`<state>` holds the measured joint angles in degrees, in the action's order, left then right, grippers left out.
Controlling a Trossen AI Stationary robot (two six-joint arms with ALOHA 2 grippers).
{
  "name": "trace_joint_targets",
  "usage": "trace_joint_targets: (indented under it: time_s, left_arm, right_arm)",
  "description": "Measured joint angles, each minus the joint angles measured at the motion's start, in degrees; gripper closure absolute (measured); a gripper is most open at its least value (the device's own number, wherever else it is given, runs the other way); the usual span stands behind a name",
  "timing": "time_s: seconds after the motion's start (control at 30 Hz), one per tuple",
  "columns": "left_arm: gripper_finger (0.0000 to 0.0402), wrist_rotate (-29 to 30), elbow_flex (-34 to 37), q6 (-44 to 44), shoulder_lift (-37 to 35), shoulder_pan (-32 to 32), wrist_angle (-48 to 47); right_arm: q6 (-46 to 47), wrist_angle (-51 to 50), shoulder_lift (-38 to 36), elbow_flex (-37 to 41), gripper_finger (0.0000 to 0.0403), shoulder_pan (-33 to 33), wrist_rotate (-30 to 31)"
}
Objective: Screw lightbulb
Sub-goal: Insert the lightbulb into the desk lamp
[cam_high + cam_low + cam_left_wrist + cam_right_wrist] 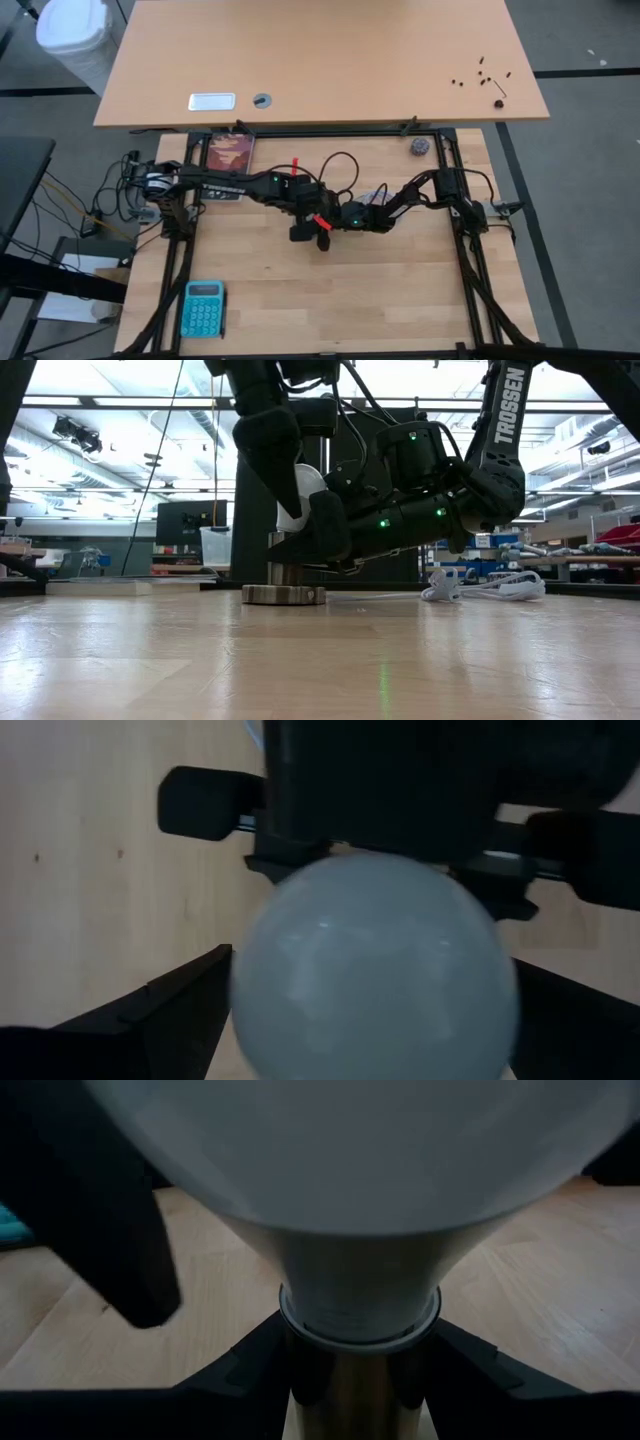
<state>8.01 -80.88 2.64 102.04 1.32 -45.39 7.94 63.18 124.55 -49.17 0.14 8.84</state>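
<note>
The white lightbulb (pixel 304 488) stands upright in a metal socket (pixel 285 572), whose round base disc (pixel 284 594) rests flat on the table. The bulb's screw base is hidden in the socket. My left gripper (pixel 375 982) hangs over the bulb, pointing steeply down and open. Its fingers (pixel 160 1020) stand on either side of the bulb's globe (pixel 375 970). My right gripper (pixel 358 1348) comes in low from the table's right and is shut on the socket just under the bulb's neck (pixel 358 1280). My right gripper pinches the socket's upright metal barrel (pixel 360 1395) between its two fingers (pixel 250 1370), right below the bulb's collar. The fingers come nearly level from the table's right and lie across the barrel. The socket stands upright with its base disc on the table.
The socket's white cord (pixel 480 585) lies coiled on the table to the right. A teal calculator (pixel 203 308) sits near the front left corner, a small grey ball (pixel 419 147) at the far right, and a dark booklet (pixel 231 152) at the far edge.
</note>
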Motion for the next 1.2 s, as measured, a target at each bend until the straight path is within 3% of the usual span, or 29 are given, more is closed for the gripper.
trace_joint_targets:
  time_s: [0.43,0.8,1.07,1.2]
  left_arm:
    - [0.0017,-2.96,0.09,0.11,0.0,0.66,-0.24]
    - [0.0151,-4.75,0.12,0.14,0.0,0.7,1.17]
    - [0.014,-3.35,0.09,-0.3,0.0,0.82,0.05]
    - [0.0136,-3.23,0.02,-5.14,-0.09,1.41,-1.53]
  right_arm:
    - [-0.07,0.04,0.0,0.0,0.0217,0.0,0.0]
    - [-0.07,0.09,0.0,-0.02,0.0217,0.0,0.0]
    - [-0.11,0.09,0.0,-0.04,0.0217,-0.04,0.02]
    - [-0.2,0.0,0.02,-0.04,0.0217,-0.07,0.1]
